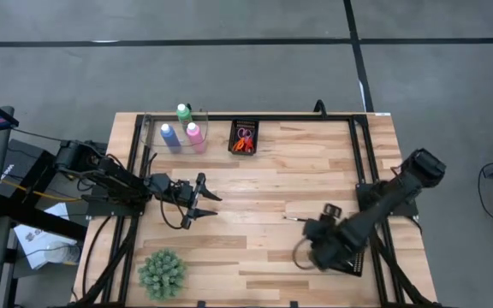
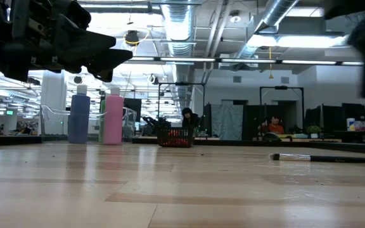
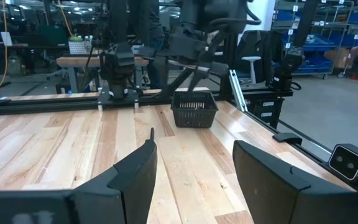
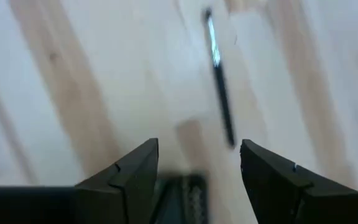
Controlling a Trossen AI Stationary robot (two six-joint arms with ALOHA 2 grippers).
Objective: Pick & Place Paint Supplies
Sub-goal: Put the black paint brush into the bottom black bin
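Wooden table point(image 1: 264, 180): bottles point(image 1: 183, 133) upper left, scissors point(image 1: 244, 141) in the upper-centre tray point(image 1: 244, 125) (placed, apparently), one brush point(image 2: 325, 158) loose at right-centre; right gripper point(image 4: 197, 168) released above it, left gripper point(image 3: 194, 171) spread empty centre-left.

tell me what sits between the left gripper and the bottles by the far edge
Nothing. In the high view the stretch from the left gripper up to the blue bottle and pink bottle is bare wooden table; the green bottle stands behind them.
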